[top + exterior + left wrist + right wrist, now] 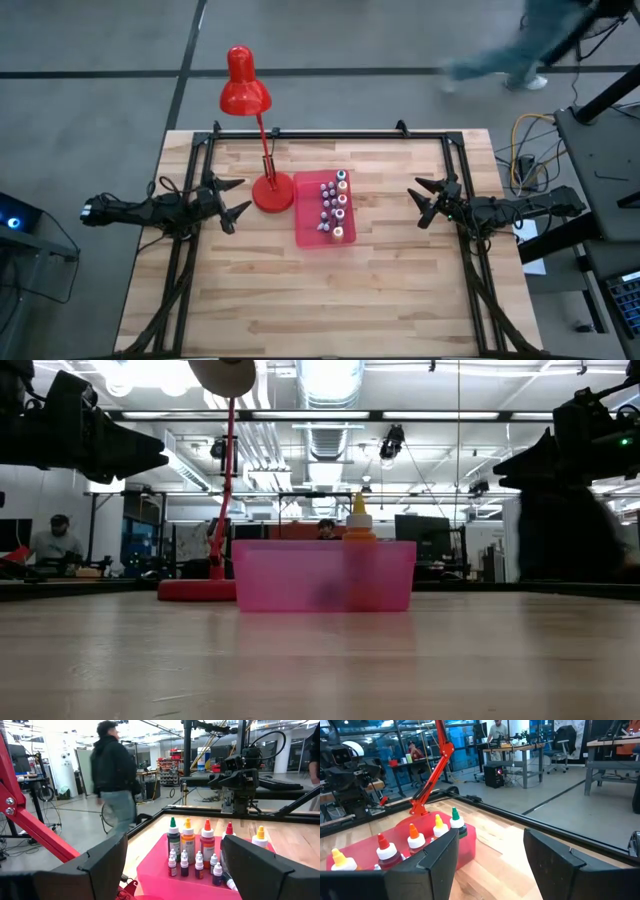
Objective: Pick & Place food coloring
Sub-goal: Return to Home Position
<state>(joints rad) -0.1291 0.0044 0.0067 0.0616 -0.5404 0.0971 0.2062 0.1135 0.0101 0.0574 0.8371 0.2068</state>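
On the wooden surface (300, 300) the food coloring bottles (334, 205) stand upright in the pink tray (306, 236) at frame centre, between the left claw (238, 197) and right claw (419, 203), both spread apart, empty, pointing inward at it, neither clearly nearer.

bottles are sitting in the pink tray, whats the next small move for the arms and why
Likely just finish parking both arms at home: the food coloring bottles stand inside the pink tray, while the left gripper and right gripper hang open and empty at opposite sides, apart from the tray.
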